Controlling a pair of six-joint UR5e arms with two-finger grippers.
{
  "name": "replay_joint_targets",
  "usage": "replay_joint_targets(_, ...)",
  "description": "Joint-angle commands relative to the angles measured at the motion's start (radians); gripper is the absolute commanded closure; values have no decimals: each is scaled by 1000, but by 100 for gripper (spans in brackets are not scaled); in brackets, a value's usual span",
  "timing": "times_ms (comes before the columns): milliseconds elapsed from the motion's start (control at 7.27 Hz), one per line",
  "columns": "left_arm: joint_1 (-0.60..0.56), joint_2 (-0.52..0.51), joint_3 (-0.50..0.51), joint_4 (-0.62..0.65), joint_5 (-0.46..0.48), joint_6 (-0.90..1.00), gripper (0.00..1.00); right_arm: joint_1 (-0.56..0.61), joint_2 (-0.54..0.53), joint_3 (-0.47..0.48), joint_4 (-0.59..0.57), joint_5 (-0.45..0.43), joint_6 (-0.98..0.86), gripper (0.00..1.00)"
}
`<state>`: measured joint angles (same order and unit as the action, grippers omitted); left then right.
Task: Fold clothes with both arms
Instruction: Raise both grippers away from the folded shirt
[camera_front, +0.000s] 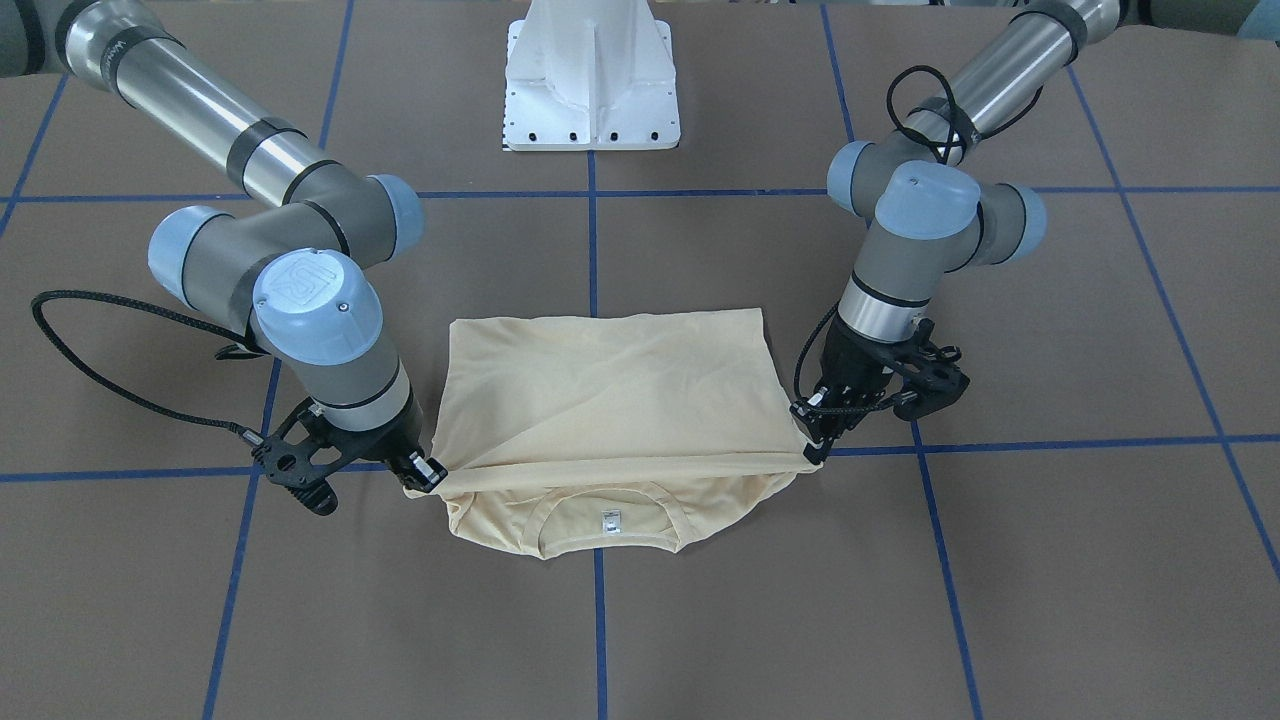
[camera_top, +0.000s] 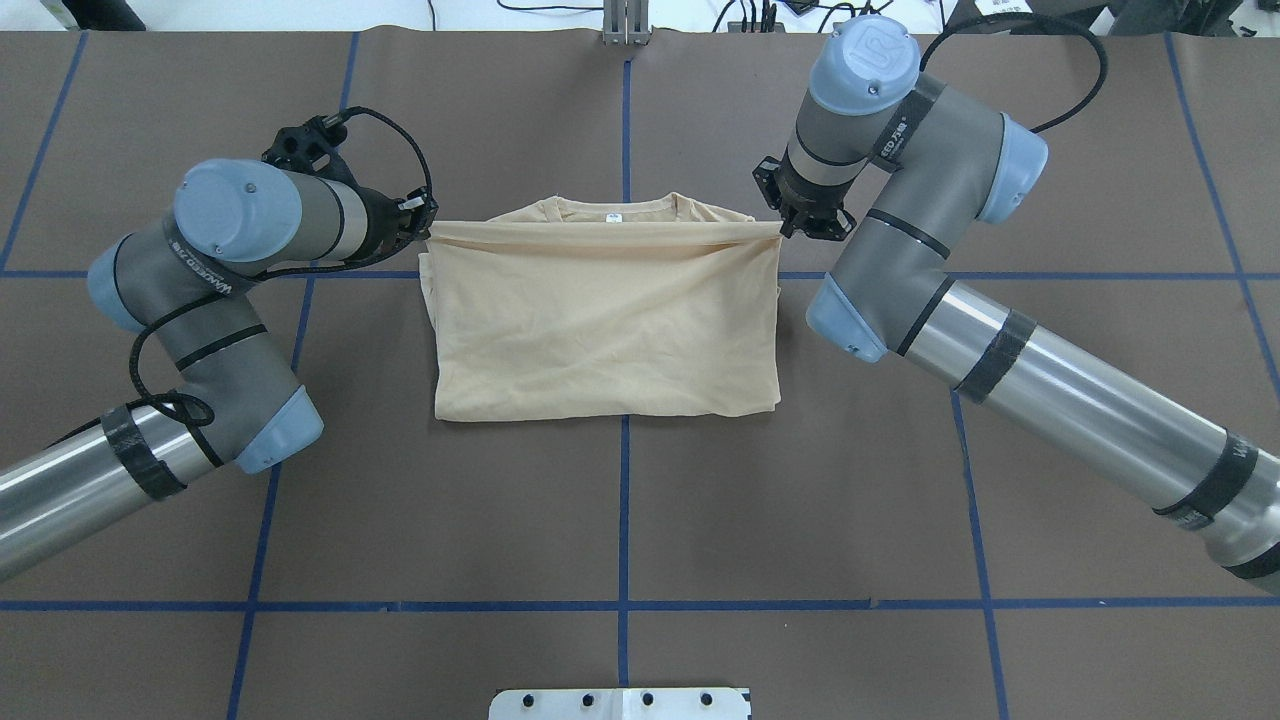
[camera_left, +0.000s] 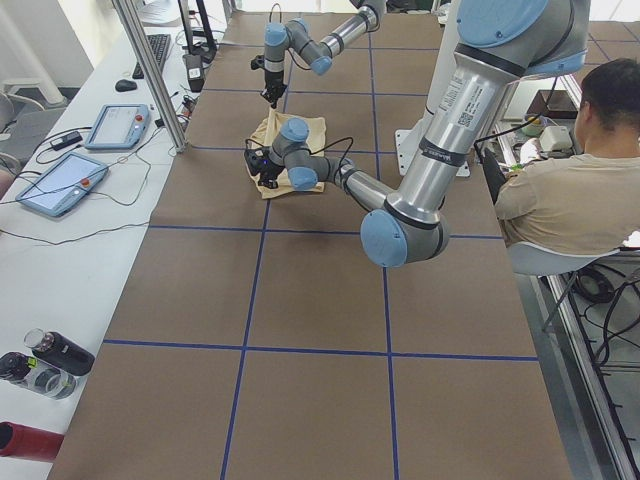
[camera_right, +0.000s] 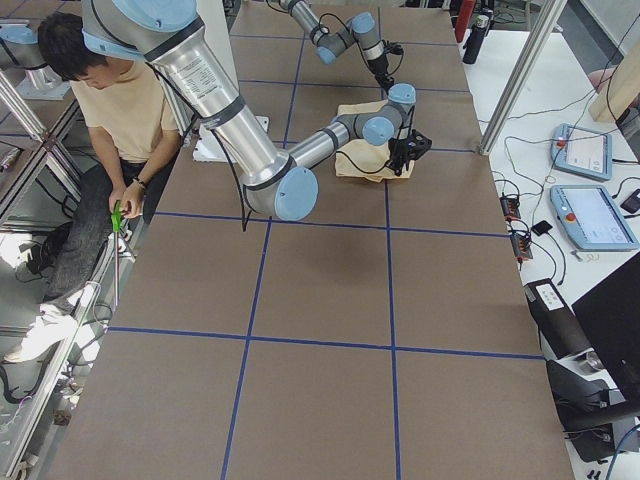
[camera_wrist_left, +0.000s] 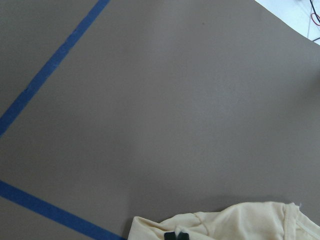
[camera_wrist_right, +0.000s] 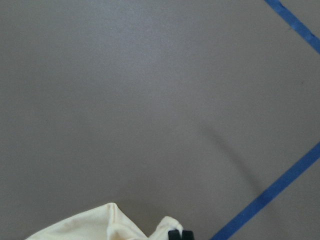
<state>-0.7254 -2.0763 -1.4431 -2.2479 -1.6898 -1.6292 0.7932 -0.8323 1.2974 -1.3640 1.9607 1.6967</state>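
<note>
My left gripper (camera_front: 812, 445) and right gripper (camera_front: 425, 470) are each pinched tight on an end corner of the T-shirt's (camera_front: 610, 390) folded edge, which stretches taut between them. The neckline (camera_front: 600, 492) pokes out just beyond that edge. Bare brown table (camera_front: 900, 600) lies open outward of both grippers.

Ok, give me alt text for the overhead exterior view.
A cream T-shirt lies folded on the brown table, its doubled-over edge held taut just short of the collar. The left arm and right arm each pinch one corner in shut jaws.
</note>
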Motion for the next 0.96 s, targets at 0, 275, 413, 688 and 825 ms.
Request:
replay_joint_targets(0,1,-16,35,-22,13,-1,100,-2,4,-21,29,-2,-2,100)
replay_joint_targets(275,1,-19,55,-25,13,0,100,0,7,-21,31,-3,-2,100)
replay_joint_targets(413,1,-19,56,-25,13,0,100,0,9,-21,31,-5,-2,100)
replay_joint_targets(688,0,-21,70,-53,13,-1,85,-2,21,-23,31,-5,0,97)
replay_joint_targets(825,0,-21,70,-53,13,-1,76,0,22,-23,31,-5,0,87)
